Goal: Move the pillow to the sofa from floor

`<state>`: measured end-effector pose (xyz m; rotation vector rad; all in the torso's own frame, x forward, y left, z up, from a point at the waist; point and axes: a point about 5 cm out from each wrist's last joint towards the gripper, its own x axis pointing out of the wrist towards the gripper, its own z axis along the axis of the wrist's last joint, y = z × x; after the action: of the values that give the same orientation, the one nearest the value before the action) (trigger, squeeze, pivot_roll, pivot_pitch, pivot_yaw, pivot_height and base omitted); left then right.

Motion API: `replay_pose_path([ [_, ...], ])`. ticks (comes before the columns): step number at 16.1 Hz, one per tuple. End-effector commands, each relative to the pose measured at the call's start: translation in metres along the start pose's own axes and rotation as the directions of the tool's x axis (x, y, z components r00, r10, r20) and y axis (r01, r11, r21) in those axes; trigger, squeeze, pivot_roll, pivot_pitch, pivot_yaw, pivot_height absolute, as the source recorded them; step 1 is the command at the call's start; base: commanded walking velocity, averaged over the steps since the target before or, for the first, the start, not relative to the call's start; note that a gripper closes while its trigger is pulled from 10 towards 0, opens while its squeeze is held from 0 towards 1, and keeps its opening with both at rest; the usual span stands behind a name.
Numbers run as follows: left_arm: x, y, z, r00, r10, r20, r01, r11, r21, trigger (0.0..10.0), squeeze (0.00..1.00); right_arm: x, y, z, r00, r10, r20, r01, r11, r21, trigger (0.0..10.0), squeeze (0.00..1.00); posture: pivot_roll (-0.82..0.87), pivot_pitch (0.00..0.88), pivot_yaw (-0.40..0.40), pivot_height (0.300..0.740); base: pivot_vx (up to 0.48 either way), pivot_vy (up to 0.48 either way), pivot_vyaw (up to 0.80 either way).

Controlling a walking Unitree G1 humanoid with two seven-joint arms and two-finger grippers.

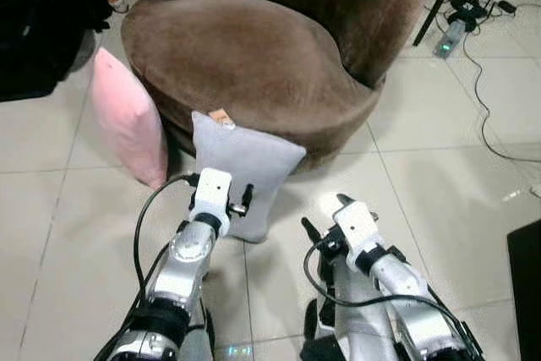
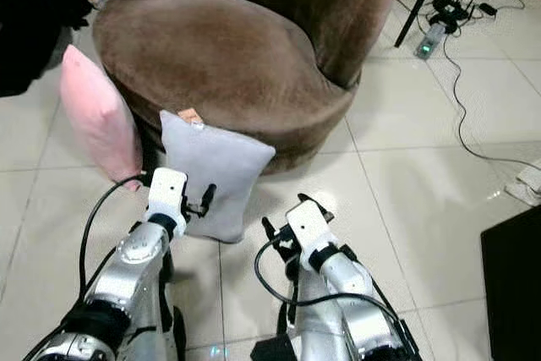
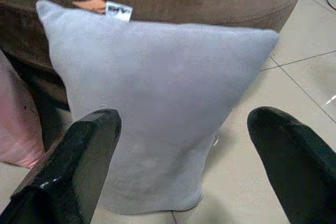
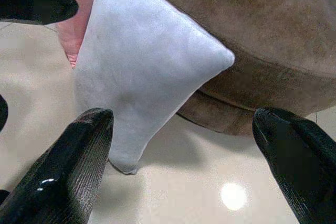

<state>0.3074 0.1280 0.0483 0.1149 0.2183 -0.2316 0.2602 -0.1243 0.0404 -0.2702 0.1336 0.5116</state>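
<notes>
A grey pillow (image 1: 254,166) stands on edge on the tiled floor and leans against the front of a round brown sofa (image 1: 245,48). It has a small tag at its top corner. My left gripper (image 1: 220,188) is right in front of the pillow's lower left part. In the left wrist view its fingers (image 3: 79,161) stand wide apart, open, with the pillow (image 3: 157,93) between and beyond them. My right gripper (image 1: 325,216) hangs open over the floor, a little to the right of the pillow and nearer to me. It points at the pillow (image 4: 142,61).
A pink pillow (image 1: 127,120) leans on the sofa's left side, beside the grey one. A dark bulky object (image 1: 42,14) sits at the far left. Cables and a small device (image 1: 448,35) lie on the tiles at the back right. A black object (image 1: 526,285) is at the right edge.
</notes>
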Motion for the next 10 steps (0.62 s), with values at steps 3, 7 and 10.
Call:
replay_pose_path([
  [3, -0.001, 0.013, -0.009, 0.998, 0.038, -0.054, -0.038, 0.999, 0.003, 10.0, 0.0, -0.003, -0.002, -0.003, 1.0, -0.008, -0.017, 0.008, 1.0, 0.008, 10.0, 0.0, 0.06, 0.196, -0.087, 0.474, 0.0, 0.0, 0.0],
  [7, 0.004, 0.031, 0.003, 0.997, 0.067, -0.026, -0.066, 0.997, 0.046, 10.0, 0.0, -0.004, -0.001, -0.008, 1.0, -0.004, -0.025, 0.005, 1.0, 0.01, 10.0, 0.0, 0.06, 0.194, -0.081, 0.474, 0.0, 0.0, 0.0],
  [10, 0.008, 0.034, 0.01, 0.998, 0.067, -0.002, -0.067, 0.996, 0.063, 10.0, 0.0, -0.005, 0.001, -0.011, 0.999, -0.013, -0.036, 0.013, 1.0, 0.016, 10.0, 0.0, 0.06, 0.181, -0.069, 0.474, 0.0, 0.0, 0.0],
])
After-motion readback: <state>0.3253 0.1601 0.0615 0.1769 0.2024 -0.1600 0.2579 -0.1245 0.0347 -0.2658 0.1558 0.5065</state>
